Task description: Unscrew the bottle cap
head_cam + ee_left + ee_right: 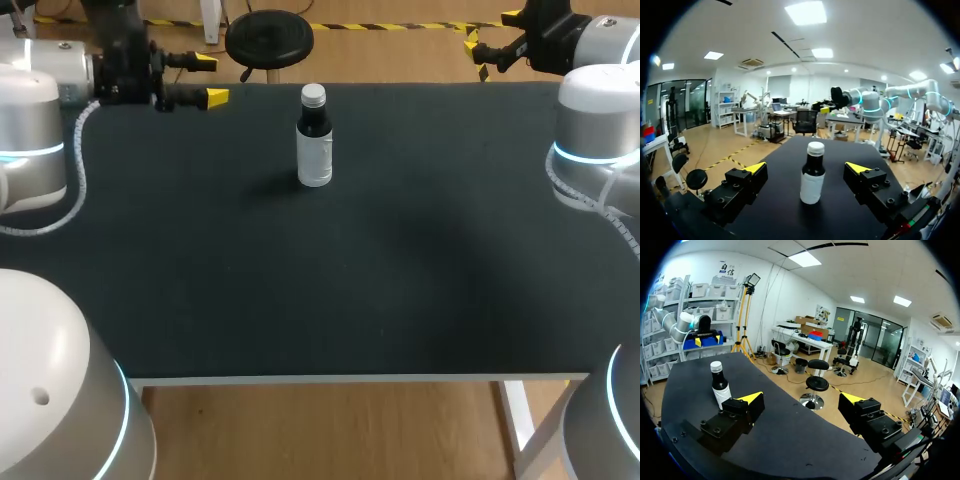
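The bottle (pixel 314 150) stands upright on the worktop (pixel 400 280), straight ahead of the released left pincer (pixel 210 80), nearer it than the released right pincer (pixel 491 32).

The bottle (pixel 314 140) is showing a dark, near-black upper part under a pale silvery-white cap (pixel 314 95) and is wearing a plain white band around its lower body, while the table (pixel 400 280) is presenting a flat black, unpatterned top with a thin white edge along its near side. The left gripper (pixel 208 80) and the right gripper (pixel 802 400) are both showing black fingers ending in bright yellow tips. The left arm (pixel 30 130) and the right arm (pixel 600 120) are showing glossy white and grey shells, each glowing with a thin cyan ring.
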Tool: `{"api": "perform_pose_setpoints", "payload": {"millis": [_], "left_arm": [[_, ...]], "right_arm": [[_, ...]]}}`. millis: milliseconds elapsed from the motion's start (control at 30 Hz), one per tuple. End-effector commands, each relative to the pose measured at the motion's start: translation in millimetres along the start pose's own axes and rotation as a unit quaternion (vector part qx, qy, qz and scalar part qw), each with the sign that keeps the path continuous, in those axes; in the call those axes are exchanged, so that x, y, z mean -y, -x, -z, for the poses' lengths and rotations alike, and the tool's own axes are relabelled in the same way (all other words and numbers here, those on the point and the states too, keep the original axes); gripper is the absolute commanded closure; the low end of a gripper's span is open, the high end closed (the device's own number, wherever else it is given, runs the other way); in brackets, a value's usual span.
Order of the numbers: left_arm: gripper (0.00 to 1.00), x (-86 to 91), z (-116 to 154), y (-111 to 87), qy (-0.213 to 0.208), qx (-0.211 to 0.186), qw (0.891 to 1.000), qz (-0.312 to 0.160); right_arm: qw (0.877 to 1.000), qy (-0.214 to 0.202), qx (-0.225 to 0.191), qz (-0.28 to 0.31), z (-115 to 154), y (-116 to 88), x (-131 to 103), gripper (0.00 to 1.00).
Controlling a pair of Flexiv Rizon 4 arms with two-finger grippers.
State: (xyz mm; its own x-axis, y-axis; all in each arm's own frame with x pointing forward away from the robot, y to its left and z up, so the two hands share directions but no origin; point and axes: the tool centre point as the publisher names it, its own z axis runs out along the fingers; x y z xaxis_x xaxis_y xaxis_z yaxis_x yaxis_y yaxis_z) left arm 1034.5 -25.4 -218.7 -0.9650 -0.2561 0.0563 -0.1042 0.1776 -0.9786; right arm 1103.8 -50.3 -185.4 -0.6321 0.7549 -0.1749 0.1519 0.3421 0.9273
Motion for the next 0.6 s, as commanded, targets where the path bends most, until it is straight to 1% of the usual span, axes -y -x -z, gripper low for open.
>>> {"api": "perform_pose_setpoints", "payload": {"millis": [33, 267, 467, 500, 600], "left_arm": [[0.00, -10.3, -8, 6.7, -0.012, -0.056, 0.998, -0.009], [0.00, -15.2, -17, 2.4, -0.027, -0.089, 0.996, -0.013], [0.00, -17.0, -20, 0.8, -0.035, -0.096, 0.995, -0.010], [0.00, -17.3, -21, -0.4, -0.031, -0.085, 0.996, -0.004], [0.00, -17.3, -21, -0.4, -0.031, -0.085, 0.996, -0.004]], "right_arm": [[1.000, -0.001, 0.000, 0.000, 0, 0, 0, 0.00], [1.000, -0.001, 0.000, 0.000, 0, 0, 0, 0.00], [1.000, -0.001, 0.000, 0.000, 0, 0, 0, 0.00], [1.000, -0.001, 0.000, 0.000, 0, 0, 0, 0.00], [1.000, -0.001, 0.000, 0.000, 0, 0, 0, 0.00]]}}
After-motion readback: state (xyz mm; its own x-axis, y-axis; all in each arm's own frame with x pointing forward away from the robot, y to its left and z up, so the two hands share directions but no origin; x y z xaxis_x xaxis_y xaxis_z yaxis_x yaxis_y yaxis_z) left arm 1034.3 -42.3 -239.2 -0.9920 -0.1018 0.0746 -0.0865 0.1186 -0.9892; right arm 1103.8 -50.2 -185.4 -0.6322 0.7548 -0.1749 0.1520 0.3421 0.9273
